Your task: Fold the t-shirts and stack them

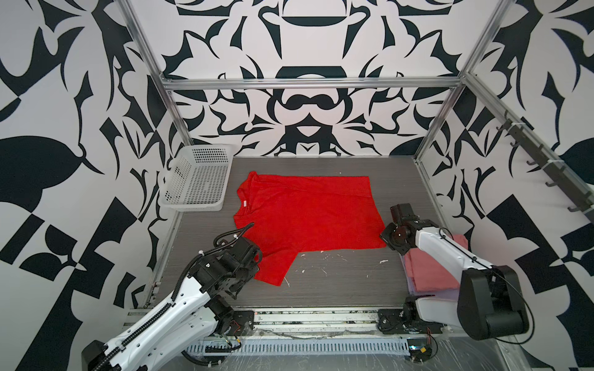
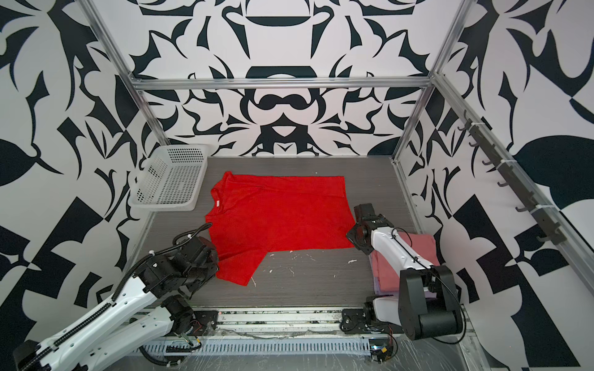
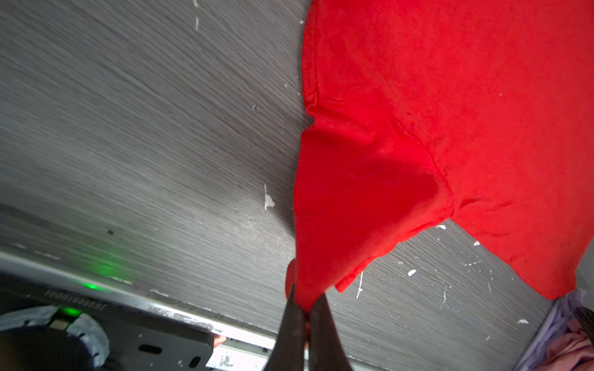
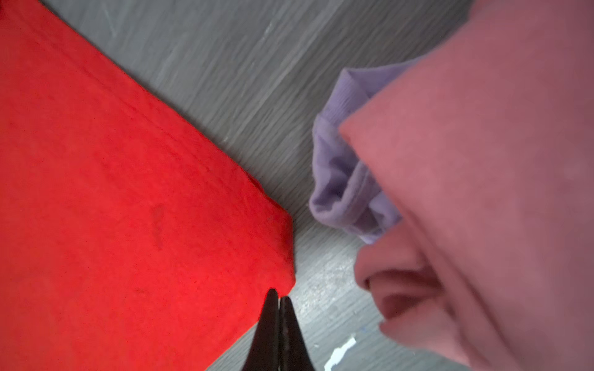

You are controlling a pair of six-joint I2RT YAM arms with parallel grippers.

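Observation:
A bright red t-shirt (image 1: 305,215) (image 2: 279,215) lies spread flat on the grey table, collar and white label toward the left. My left gripper (image 3: 305,305) is shut on the near sleeve of the red t-shirt (image 3: 450,112), and the cloth rises in a taut cone to the fingertips. My right gripper (image 4: 279,294) is shut on the near right hem corner of the red t-shirt (image 4: 128,192). A folded dusty pink t-shirt (image 1: 430,269) (image 4: 482,160) rests on a folded lavender one (image 4: 340,180) at the table's right edge, partly under my right arm.
A white perforated basket (image 1: 196,180) (image 2: 170,176) leans at the back left corner. The grey table (image 1: 337,279) has white paint flecks near the front. A metal rail (image 1: 321,318) runs along the front edge. A row of hooks (image 1: 546,173) lines the right wall.

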